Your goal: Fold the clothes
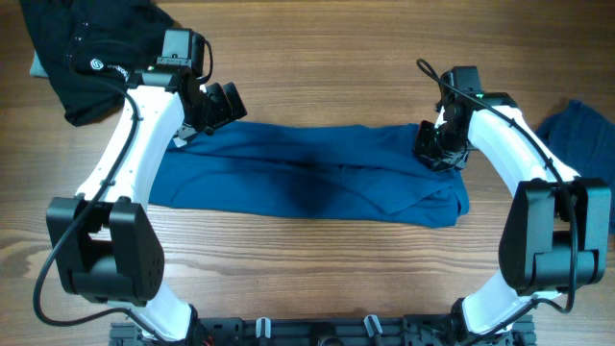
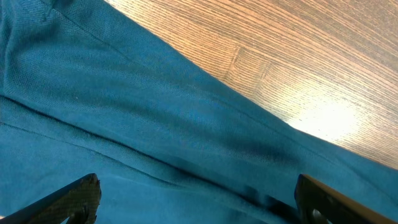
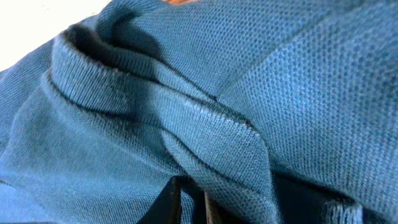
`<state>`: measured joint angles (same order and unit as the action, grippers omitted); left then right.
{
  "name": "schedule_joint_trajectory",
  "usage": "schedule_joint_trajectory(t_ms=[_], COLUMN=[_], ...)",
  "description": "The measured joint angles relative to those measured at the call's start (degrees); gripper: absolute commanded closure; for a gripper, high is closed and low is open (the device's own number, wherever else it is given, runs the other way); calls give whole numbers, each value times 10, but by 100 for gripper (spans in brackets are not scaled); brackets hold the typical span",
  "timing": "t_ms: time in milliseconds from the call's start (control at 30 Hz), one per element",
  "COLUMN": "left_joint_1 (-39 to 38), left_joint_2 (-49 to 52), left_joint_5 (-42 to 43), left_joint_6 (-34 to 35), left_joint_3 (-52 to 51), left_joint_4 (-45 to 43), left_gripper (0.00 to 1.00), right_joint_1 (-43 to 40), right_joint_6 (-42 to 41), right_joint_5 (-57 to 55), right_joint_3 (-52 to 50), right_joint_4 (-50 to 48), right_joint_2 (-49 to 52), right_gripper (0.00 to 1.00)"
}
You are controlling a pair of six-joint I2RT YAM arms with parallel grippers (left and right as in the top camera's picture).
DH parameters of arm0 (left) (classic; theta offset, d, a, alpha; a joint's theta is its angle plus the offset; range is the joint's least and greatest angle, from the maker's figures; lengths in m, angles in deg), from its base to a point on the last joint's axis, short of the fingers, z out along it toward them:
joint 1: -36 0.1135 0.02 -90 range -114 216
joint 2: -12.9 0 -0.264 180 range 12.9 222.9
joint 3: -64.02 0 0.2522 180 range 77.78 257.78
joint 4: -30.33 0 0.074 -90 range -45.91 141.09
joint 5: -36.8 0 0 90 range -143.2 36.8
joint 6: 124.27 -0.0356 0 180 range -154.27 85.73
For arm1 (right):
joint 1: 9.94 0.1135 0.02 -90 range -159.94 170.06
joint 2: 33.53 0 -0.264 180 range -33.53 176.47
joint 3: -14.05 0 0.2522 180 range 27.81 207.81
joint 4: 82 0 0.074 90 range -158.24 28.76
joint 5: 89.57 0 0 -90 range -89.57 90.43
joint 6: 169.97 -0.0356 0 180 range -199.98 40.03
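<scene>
A mid-blue garment [image 1: 307,183] lies across the middle of the table as a long folded strip. My left gripper [image 1: 216,108] hovers over its far left corner; in the left wrist view it [image 2: 198,186] stands wide open, with flat blue cloth [image 2: 155,106] below and between its fingers. My right gripper [image 1: 437,149] is at the strip's far right end. In the right wrist view it [image 3: 189,202] is shut on a raised ridge of the knit fabric [image 3: 211,130], which bunches into folds around the fingers.
A black garment [image 1: 86,53] is heaped at the table's back left corner, just behind the left arm. A darker blue garment [image 1: 581,130] lies at the right edge. Bare wood table [image 1: 317,58] shows behind and in front of the strip.
</scene>
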<state>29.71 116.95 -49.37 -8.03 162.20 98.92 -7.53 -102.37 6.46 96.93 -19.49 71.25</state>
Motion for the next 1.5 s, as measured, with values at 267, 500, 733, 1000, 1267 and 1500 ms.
schedule_joint_trajectory(t_ms=[267,500,733,1000,1267,1500], left_joint_1=[1,48,157,247,270,271], left_joint_2=[0,0,0,0,0,0], left_joint_5=[-47,-75,-49,23,47,90], left_joint_6=[0,14,17,-25,-80,-205], left_joint_3=[0,0,-7,-71,-81,-81], left_joint_4=[19,24,44,-10,-99,-117], left_gripper=[0,0,0,0,0,0], right_joint_1=[0,-1,27,72,122,128], right_joint_6=[-3,22,47,7,-10,-15], right_joint_5=[43,99,195,216,222,223], right_joint_3=[0,12,13,-8,-70,-121], right_joint_4=[18,57,91,69,17,-21], right_joint_2=[-104,-268,-287,-287,-286,-286], right_gripper=[33,6,1,0,0,0])
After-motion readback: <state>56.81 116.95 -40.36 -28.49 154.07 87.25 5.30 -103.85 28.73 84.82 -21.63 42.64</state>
